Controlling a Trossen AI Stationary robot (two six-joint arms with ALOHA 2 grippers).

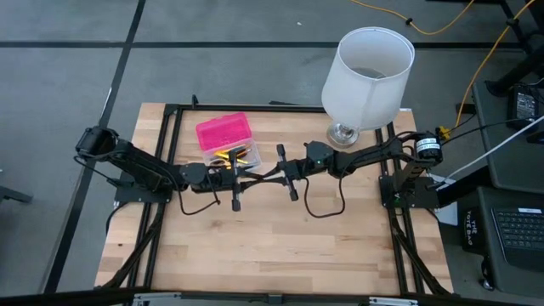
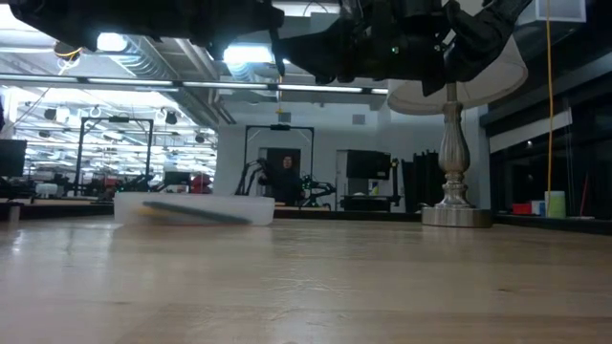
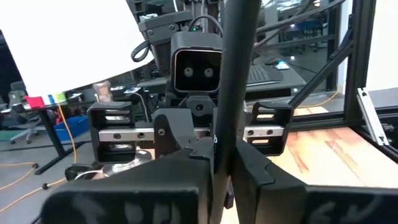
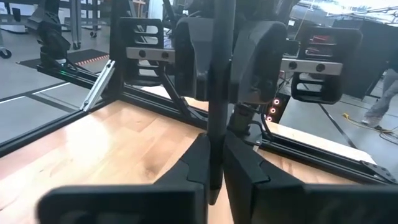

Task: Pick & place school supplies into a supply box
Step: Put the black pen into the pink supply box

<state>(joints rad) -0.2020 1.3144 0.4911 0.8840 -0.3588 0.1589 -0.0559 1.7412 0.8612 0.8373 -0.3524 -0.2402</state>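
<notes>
Mostly hidden, black pen (image 3: 235,74) (ends cropped), both claws clamped.

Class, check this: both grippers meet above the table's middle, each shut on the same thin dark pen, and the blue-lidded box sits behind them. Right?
Not quite: the box has a pink lid, not blue, as the high view shows. The left gripper and right gripper do meet mid-table, both shut on one dark pen.

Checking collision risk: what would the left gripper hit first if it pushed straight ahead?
Likely the right gripper. The left gripper points across the table straight at it, both shut on one dark pen between them; depth is hard to judge.
</notes>
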